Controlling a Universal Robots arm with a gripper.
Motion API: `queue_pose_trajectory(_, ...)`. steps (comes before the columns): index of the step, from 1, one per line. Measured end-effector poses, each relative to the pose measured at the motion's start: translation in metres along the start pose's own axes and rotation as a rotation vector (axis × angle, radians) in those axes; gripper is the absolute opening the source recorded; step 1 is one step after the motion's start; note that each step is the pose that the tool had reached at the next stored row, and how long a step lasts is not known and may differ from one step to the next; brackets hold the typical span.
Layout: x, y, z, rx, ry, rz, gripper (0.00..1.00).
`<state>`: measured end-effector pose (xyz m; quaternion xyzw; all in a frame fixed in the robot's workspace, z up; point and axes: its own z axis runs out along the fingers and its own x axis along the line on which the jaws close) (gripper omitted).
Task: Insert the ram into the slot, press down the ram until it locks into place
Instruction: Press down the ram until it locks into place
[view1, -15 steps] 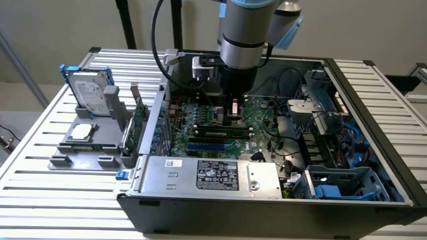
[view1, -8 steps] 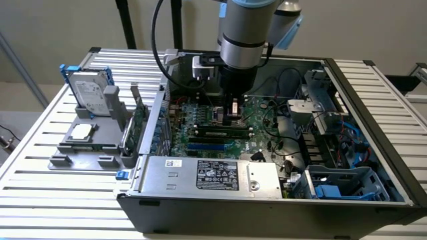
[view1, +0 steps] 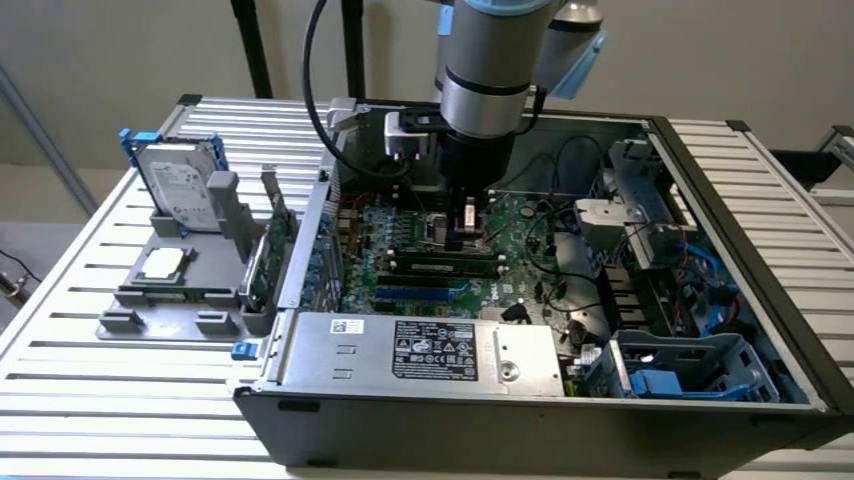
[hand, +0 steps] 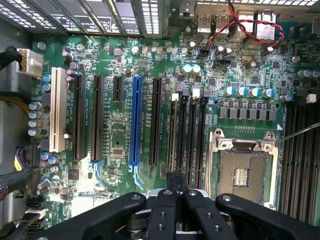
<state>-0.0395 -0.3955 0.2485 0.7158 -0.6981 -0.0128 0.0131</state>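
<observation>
wrist view: gripper (hand: 176, 192) jaws clenched, black matte fingers (hand: 165, 210) meeting at the tips, nothing visible between them. bolted black linkage arms spread out behind.

just past the tips sits a bank of long narrow black plastic slots (hand: 191, 135), parallel, with pale clips at the far ends. beside them is a square metal-framed cpu socket (hand: 242, 172) with a grid of contacts. on the other side is a black slot, then a longer blue slot (hand: 134, 125), more black ones and a white slot (hand: 58, 110). the board (hand: 125, 60) is glossy green, dotted with silver-topped round caps. red and black twisted wires (hand: 250, 25) loop near the rear ports.

exterior view: gripper (view1: 467, 232) is down inside the open case (view1: 534, 430), close over the board. ram (view1: 441, 262), a thin green stick with dark chips, lies lengthwise along the slots just beside the tips. can't tell if it's seated or touched.

a flat grey metal psu (view1: 427, 350) with a black label blocks the near side. a thick black cable (view1: 314, 60) hangs off the arm. outside the case, on the slatted metal table (view1: 80, 380), an upright green card (view1: 278, 245) and a hard drive (view1: 180, 190) stand in a grey holder.
</observation>
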Motion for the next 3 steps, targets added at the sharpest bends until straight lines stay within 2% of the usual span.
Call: queue_pose_trajectory(3, 0.0000, 0.0000, 0.0000, 0.0000, -0.0013, 0.000, 0.11)
